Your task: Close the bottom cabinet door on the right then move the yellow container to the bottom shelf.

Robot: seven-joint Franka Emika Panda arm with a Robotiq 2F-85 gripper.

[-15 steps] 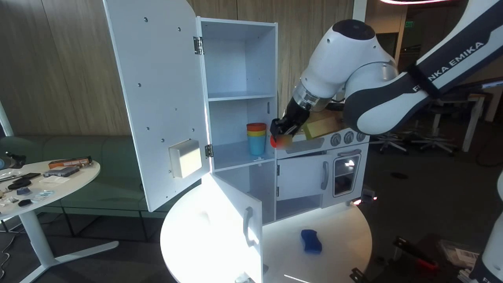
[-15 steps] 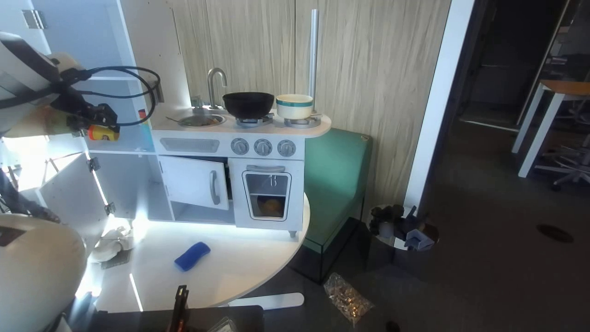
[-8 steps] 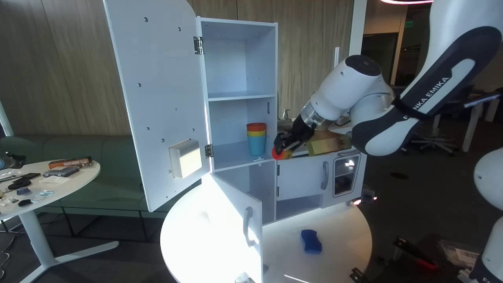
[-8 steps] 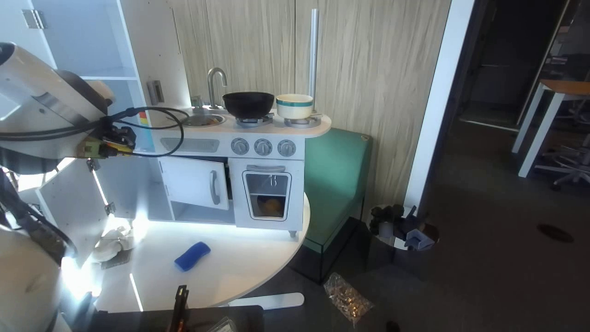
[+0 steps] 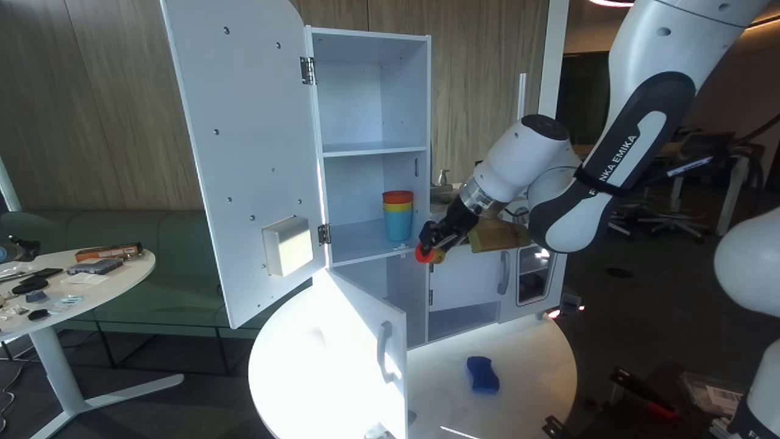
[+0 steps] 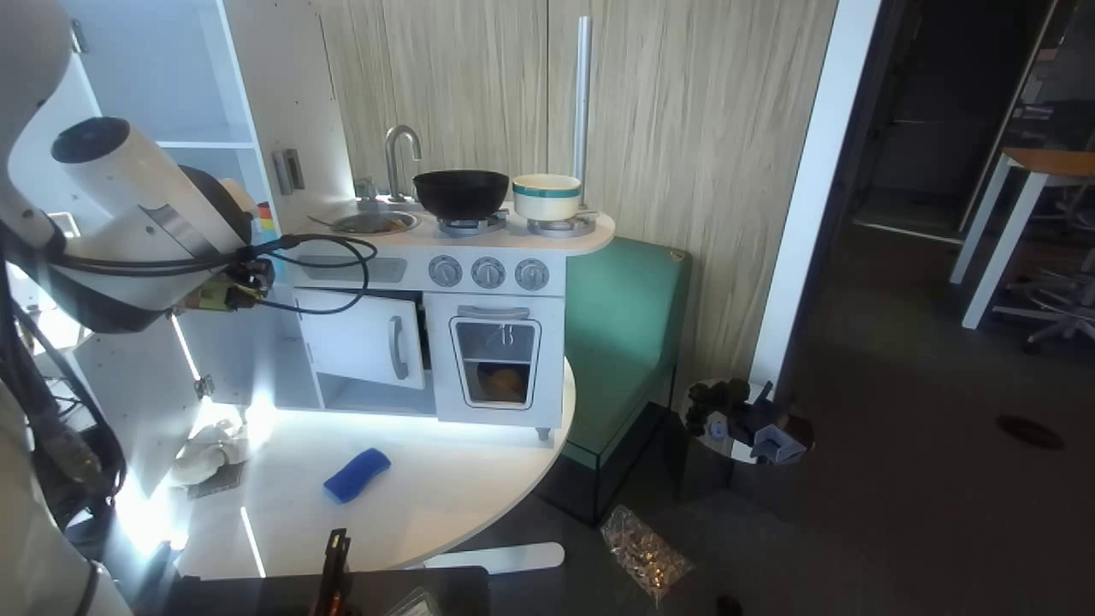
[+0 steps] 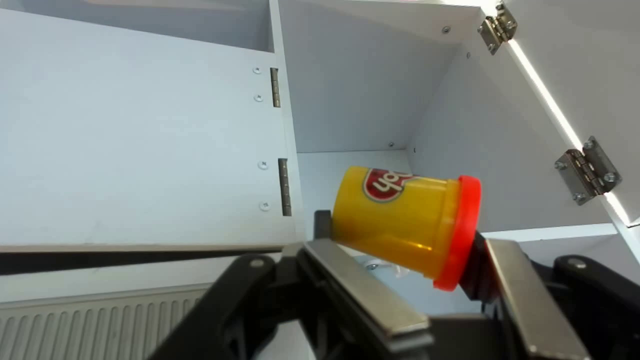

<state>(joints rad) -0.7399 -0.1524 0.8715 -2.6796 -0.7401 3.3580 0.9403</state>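
While the white-and-black robot arm slants down before the tall white toy cupboard, its black jaws are clamped on the small squat yellow container with a bright red lid, one jaw against the base and the other against the lid. Held in the air, the container lies tilted on its side, a dark red label with white lettering turned to the wrist view. In an exterior view it shows in front of the cupboard, near one end of the flat white bottom shelf. On that shelf an orange, yellow and light-blue stack of tapered cups stands upright. In an exterior view the arm and its black cables cover the jaws so far that the container can hardly be made out. Beside the cupboard, the small white bottom cabinet door with a curved grey handle is slightly ajar, a dark gap running along its handle side. Beneath the bottom shelf, another white lower door is swung wide, and so is the tall white upper door. In both exterior views a wavy blue sponge-like block lies on the round white tabletop. On the white toy stove unit sit a black rounded pan and a cream pot with a teal band.
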